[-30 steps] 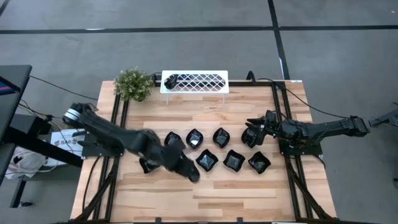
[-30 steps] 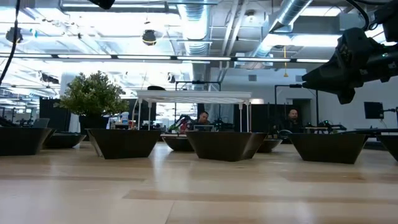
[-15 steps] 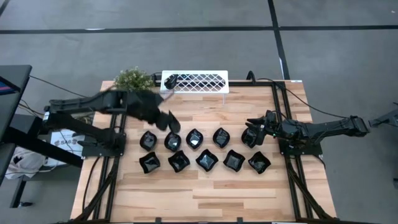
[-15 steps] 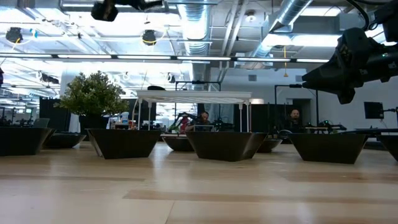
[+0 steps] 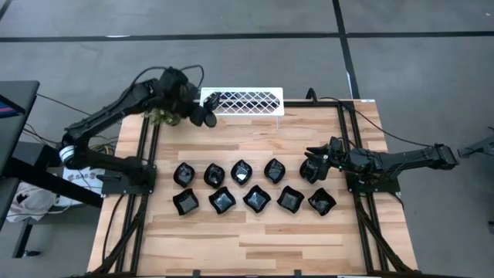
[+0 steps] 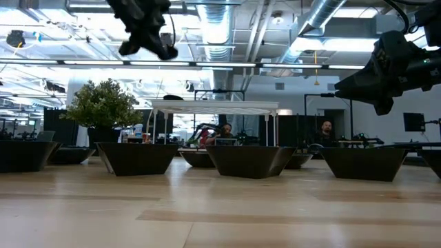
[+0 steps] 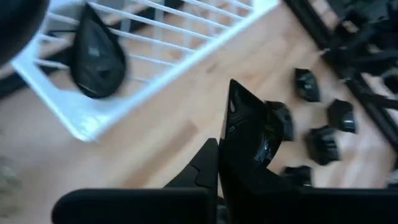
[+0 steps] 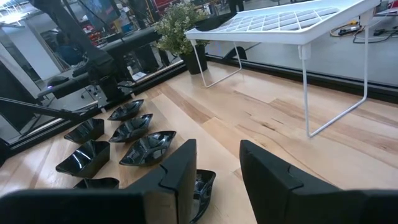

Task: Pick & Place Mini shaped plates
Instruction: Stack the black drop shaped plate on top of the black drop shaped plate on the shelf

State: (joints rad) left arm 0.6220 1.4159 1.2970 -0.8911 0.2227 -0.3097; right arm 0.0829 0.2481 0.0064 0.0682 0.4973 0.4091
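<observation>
Several glossy black mini shaped plates (image 5: 256,198) sit on their bases in two rows on the wooden table. One teardrop plate (image 5: 214,99) lies on top of the white rack (image 5: 247,101). My left gripper (image 5: 202,116) is raised beside the rack's left end, shut on another black plate (image 7: 252,134). In the low view it hangs high (image 6: 148,41). My right gripper (image 5: 310,164) is open and hovers just above the far row's right-end plate (image 8: 202,186), touching nothing. My left gripper pinches the black plate between its two fingers (image 7: 208,165) at the plate's lower end (image 7: 239,177). The plate stands on edge, its pointed tip (image 7: 233,86) away from the fingers. It is lifted clear of the table, over the boards in front of the rack.
A small green potted plant (image 6: 103,103) stands at the table's far left corner, partly under my left arm. Black frame rails run along both table sides (image 5: 349,147). Bare boards lie between the rack and the plate rows and along the near edge (image 5: 247,247).
My left arm has risen from the near row's middle and swung toward the table's far left, ending high beside the rack's left end with a plate in its fingers. The plates it had covered show again. My right arm has kept still.
</observation>
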